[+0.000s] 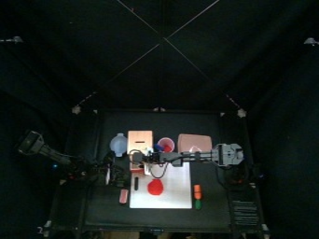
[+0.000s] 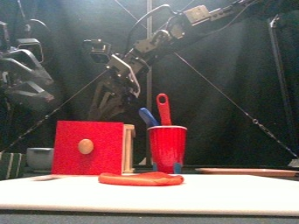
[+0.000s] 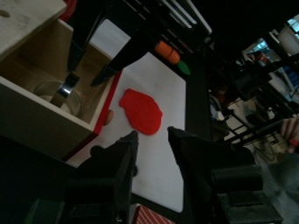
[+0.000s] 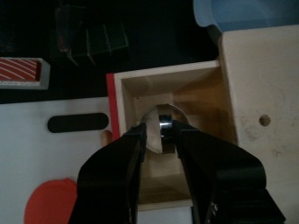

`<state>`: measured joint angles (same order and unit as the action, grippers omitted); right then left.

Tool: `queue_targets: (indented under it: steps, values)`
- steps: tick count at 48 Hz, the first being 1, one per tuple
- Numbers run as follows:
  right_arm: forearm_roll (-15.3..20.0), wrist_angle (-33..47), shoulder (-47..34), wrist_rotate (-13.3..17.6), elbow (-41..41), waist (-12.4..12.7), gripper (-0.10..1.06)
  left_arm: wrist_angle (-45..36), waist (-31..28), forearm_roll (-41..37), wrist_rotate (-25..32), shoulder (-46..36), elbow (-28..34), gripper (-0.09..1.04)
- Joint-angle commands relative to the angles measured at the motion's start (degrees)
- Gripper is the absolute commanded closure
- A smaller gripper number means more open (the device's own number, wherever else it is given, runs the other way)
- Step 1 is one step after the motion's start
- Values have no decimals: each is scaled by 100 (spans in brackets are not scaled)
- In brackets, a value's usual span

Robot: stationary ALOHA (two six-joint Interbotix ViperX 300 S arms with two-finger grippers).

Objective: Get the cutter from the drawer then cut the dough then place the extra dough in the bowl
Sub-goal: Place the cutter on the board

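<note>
Right now my right gripper (image 4: 162, 131) is down inside the open drawer (image 4: 208, 105) of the wooden box (image 4: 263, 79). Its jaws are drawn in narrow and pinch the metal cutter (image 4: 163, 118) between their tips. The drawer's red front (image 4: 112, 109) is just beside that gripper on one side and the box body on the other. The blue-grey bowl (image 4: 251, 13) sits past the box, apart from the jaws.

My left gripper (image 3: 151, 137) hangs over the white board (image 3: 177, 92) with its jaws spread wide and nothing between them. The red dough (image 3: 142, 111) lies flat on the board just ahead of the left gripper, between it and the drawer where my right gripper is.

The red cup (image 2: 167, 147), holding a blue knife (image 2: 146, 115) and a red knife (image 2: 163, 107), stands just beside the box, near my right gripper.
</note>
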<state>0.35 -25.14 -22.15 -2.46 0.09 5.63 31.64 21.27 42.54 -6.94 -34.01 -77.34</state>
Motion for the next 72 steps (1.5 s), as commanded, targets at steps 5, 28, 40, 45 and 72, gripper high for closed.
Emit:
queue_targets:
  steps: [5,28,40,45,72]
  values:
    - [0,18,70,-9,-70,79,26,18,-18,-9,0,-9,35,20]
    - [-132,-70,-18,-18,-132,97,44,26,-44,0,0,0,18,20]
    - [-237,-281,105,-44,-404,79,45,26,-53,9,-9,0,26,20]
    - [-316,-352,141,-18,-466,70,45,18,-62,9,-9,0,26,20]
    - [-360,-448,554,-18,-466,53,45,18,-53,9,-18,0,18,20]
